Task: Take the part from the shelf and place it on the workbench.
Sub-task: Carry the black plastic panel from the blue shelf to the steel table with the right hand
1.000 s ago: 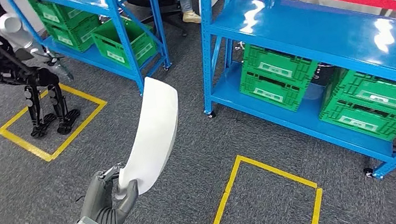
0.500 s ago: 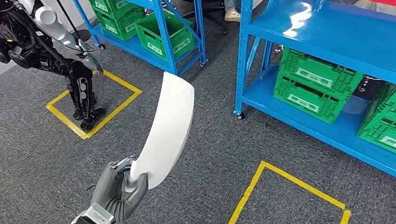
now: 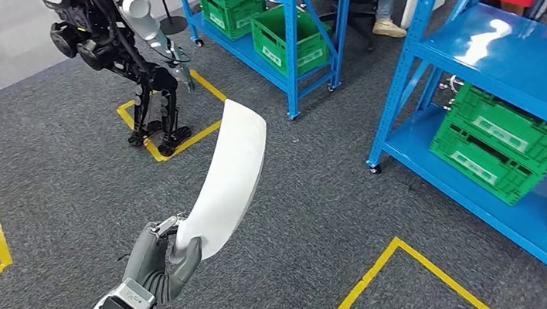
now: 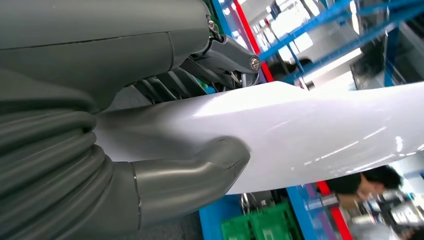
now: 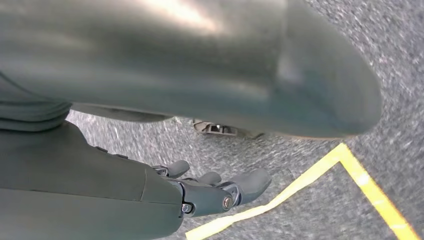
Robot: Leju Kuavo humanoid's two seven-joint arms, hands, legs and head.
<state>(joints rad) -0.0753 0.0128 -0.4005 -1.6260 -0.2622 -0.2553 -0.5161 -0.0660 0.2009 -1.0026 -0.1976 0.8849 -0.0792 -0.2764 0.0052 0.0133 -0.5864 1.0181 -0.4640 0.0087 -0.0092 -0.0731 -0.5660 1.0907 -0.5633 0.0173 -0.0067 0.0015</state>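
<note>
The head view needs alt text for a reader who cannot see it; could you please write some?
The robot's left hand grips the lower end of a long, curved white part, held up over grey carpet marked with yellow tape squares. Blue shelves holding green crates stand to the right, and another humanoid robot stands beyond.

Shelves (image 3: 477, 61) right w/ crates (image 3: 498, 140) on them, 2nd robot (image 3: 131, 54) far left — part (image 3: 227, 183) between

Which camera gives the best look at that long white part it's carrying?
The head view: the whole white part shows, held by the left robot hand. The left wrist view shows a close stretch of it under the thumb.
</note>
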